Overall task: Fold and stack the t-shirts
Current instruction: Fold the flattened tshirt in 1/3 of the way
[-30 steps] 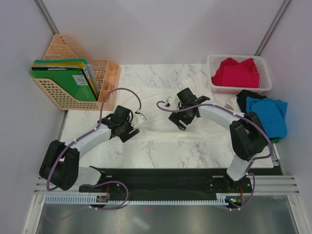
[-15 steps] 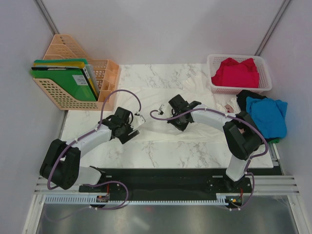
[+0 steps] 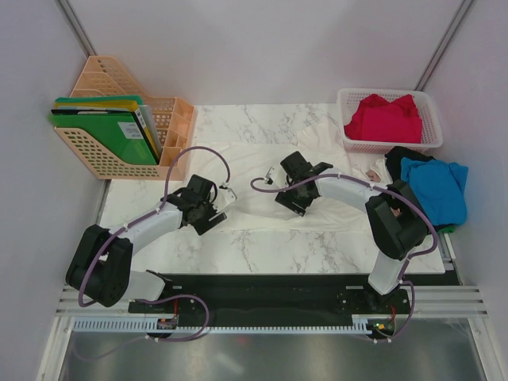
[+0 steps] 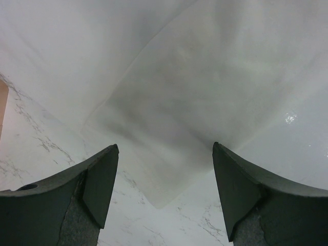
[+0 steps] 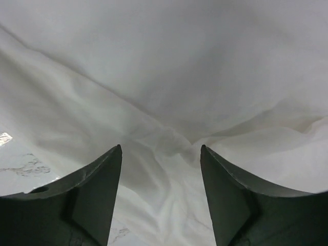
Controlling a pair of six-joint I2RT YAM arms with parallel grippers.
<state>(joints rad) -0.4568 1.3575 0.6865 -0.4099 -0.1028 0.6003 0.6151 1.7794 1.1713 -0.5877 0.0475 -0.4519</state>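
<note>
A large white t-shirt lies spread across the middle of the marble table. My left gripper hangs open at its left edge. In the left wrist view a pointed corner of the white cloth lies flat on the marble between the open fingers. My right gripper is open over the shirt's middle. In the right wrist view rumpled white folds lie between its fingers, which grip nothing. A red t-shirt fills the basket, and a blue t-shirt lies over a black one at the right.
A white mesh basket stands at the back right. An orange file rack with green folders stands at the back left. Grey walls close in both sides. A strip of bare marble runs along the front.
My right gripper moved left over the white shirt, then came back slightly to the right. The left arm shifted only a little.
</note>
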